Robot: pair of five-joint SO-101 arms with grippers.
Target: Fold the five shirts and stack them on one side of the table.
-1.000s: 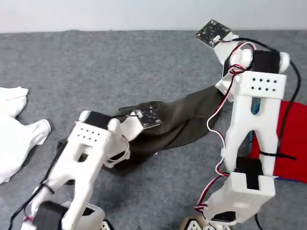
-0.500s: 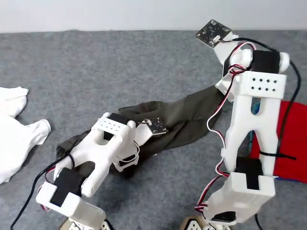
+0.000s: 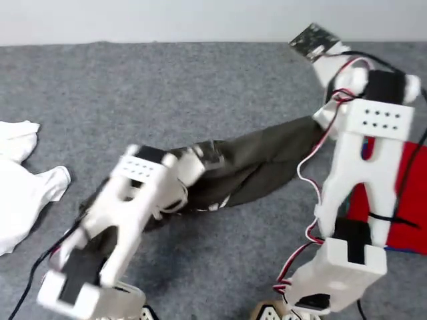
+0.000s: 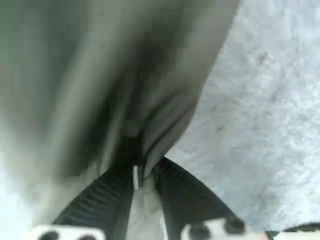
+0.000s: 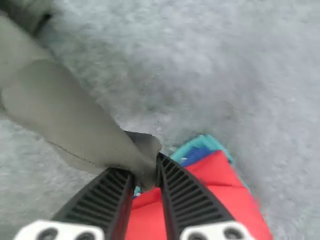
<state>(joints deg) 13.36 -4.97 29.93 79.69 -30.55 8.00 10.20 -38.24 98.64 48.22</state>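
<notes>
Well to the left of the olive shirt (image 3: 267, 157): white shirt (image 3: 20, 187), crumpled and unfolded, touched by neither arm. At the olive shirt's left end: left gripper (image 4: 142, 172), fingers pinched together on a fold of the cloth, fabric bunched between them. Across the middle: the olive shirt itself, drawn out in a long twisted band over the grey table (image 3: 200, 80), not flat, with no neat fold in it yet. At its right end: right gripper (image 5: 145, 172), closed on a corner of the same cloth, poised by the far left corner of the red shirt (image 3: 407, 207). Just right of the olive shirt: that red shirt, folded and lying flat, on top of teal and blue layers (image 5: 200, 145) peeping out beneath, probably two more folded shirts, though only their edges show.

Judged from this: stacking begun to the right of the olive shirt, with the red one on top. Olive shirt in hand between both grippers, mid-job. White shirt not started. Left to do: spread and fold the olive one, set it on the red, then fetch, fold and stack the white
</notes>
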